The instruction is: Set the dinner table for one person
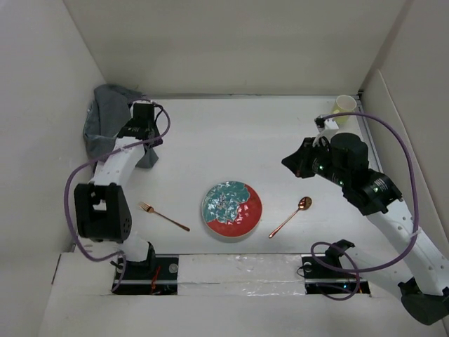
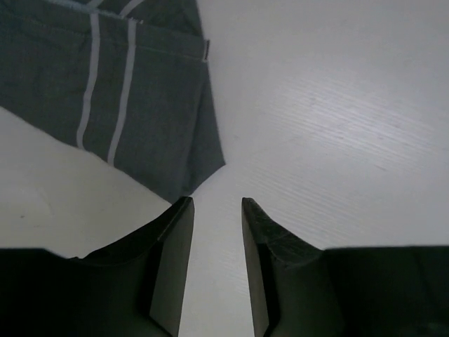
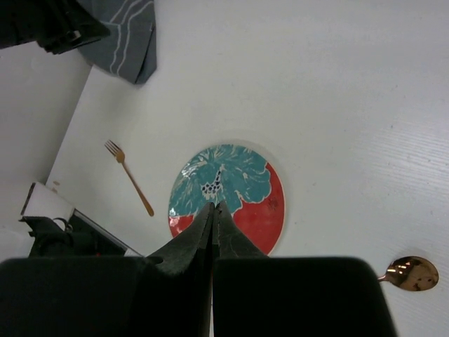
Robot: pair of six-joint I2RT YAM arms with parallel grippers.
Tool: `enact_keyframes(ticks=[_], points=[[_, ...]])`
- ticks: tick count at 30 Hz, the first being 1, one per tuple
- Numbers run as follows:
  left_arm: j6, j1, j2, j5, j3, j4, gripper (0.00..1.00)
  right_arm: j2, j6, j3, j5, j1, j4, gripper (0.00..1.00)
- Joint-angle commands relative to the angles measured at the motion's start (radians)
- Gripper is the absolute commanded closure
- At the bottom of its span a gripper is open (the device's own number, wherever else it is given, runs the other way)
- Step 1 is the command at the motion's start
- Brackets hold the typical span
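Note:
The dinner table (image 1: 231, 133) is a flat white surface. On it near the front lie a red and teal floral plate (image 1: 232, 209), a copper fork (image 1: 163, 216) to its left and a copper spoon (image 1: 291, 216) to its right. A crumpled dark grey striped placemat (image 1: 105, 123) lies at the far left. My left gripper (image 1: 146, 123) is open and empty at the placemat's edge; in the left wrist view a placemat corner (image 2: 186, 186) lies just ahead of the gripper (image 2: 216, 203). My right gripper (image 1: 291, 161) is shut and empty, raised above the table's right side.
A pale yellow cup (image 1: 344, 107) stands at the far right corner. White panels wall the table on the left, back and right. The right wrist view shows the plate (image 3: 238, 182), fork (image 3: 130, 175), spoon (image 3: 410, 272) and placemat (image 3: 126, 35) below the gripper (image 3: 214, 205).

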Motion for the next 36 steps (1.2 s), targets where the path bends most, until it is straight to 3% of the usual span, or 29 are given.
enact_keyframes(ticks=[1, 4, 16, 26, 28, 29, 30, 32, 36], points=[[0.004, 0.038, 0.090, -0.120, 0.027, 0.021, 0.69, 0.003, -0.022, -0.008, -0.048, -0.007, 0.053, 1.00], [0.013, 0.038, 0.304, -0.161, 0.129, 0.026, 0.65, -0.008, -0.031, -0.020, -0.047, -0.007, 0.047, 1.00], [0.009, 0.056, 0.613, -0.244, 0.383, -0.052, 0.65, -0.054, 0.000, -0.092, -0.051, -0.016, 0.021, 1.00], [0.032, 0.104, 0.650, -0.179, 0.406, -0.045, 0.68, -0.029, -0.006, -0.098, -0.067, -0.016, 0.024, 1.00], [0.038, 0.104, 0.650, -0.171, 0.388, -0.036, 0.77, -0.016, -0.005, -0.097, -0.080, -0.016, 0.036, 1.00], [0.038, 0.104, 0.650, -0.172, 0.388, -0.035, 0.77, -0.015, -0.006, -0.095, -0.082, -0.016, 0.036, 1.00], [0.038, 0.104, 0.649, -0.172, 0.384, -0.035, 0.88, -0.009, -0.006, -0.095, -0.084, -0.016, 0.038, 1.00], [0.032, 0.104, 0.640, -0.169, 0.374, -0.032, 0.99, -0.003, -0.006, -0.095, -0.087, -0.016, 0.047, 1.00], [0.019, 0.093, 0.595, -0.111, 0.363, -0.022, 1.00, 0.012, -0.006, -0.115, -0.096, -0.016, 0.074, 0.98]])
